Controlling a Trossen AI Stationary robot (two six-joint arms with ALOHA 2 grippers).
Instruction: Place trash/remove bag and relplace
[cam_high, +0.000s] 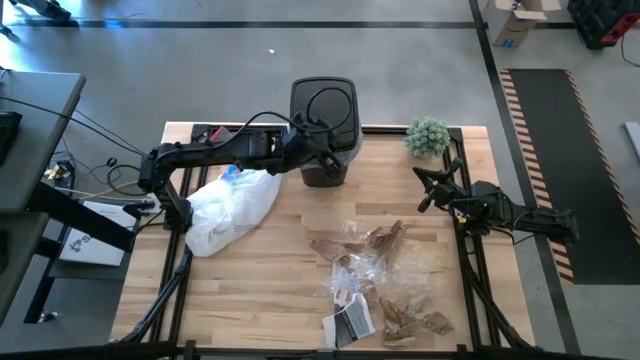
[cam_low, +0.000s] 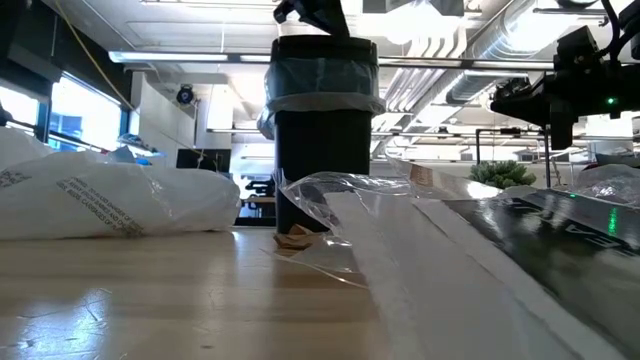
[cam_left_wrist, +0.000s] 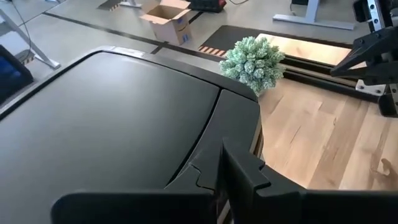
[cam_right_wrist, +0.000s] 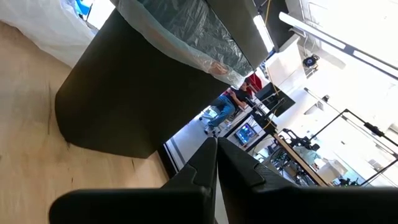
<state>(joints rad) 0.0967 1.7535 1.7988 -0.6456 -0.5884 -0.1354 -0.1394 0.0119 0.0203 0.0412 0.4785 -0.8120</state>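
A black bin (cam_high: 323, 130) stands at the table's far middle with its dark lid (cam_left_wrist: 112, 106) down. The light-blue bag (cam_low: 322, 78) lines it and folds out over the rim (cam_right_wrist: 186, 37). My left gripper (cam_high: 322, 158) is shut over the lid's edge (cam_left_wrist: 224, 180) and points toward the plant. The trash (cam_high: 380, 280), brown paper scraps, clear wrappers and a black-and-white packet, lies loose on the near right of the table. My right gripper (cam_high: 430, 190) waits shut (cam_right_wrist: 214, 162) at the right edge. My left gripper's shut fingers (cam_left_wrist: 239, 177) stand slanting down over the bin lid's edge (cam_left_wrist: 205, 149). I cannot tell whether they touch the lid.
A whiter plastic bag (cam_high: 232, 208) lies on the table left of the bin, under my left arm. A small green plant (cam_high: 428, 135) stands at the far right corner. Bare wood lies between the white bag and the trash.
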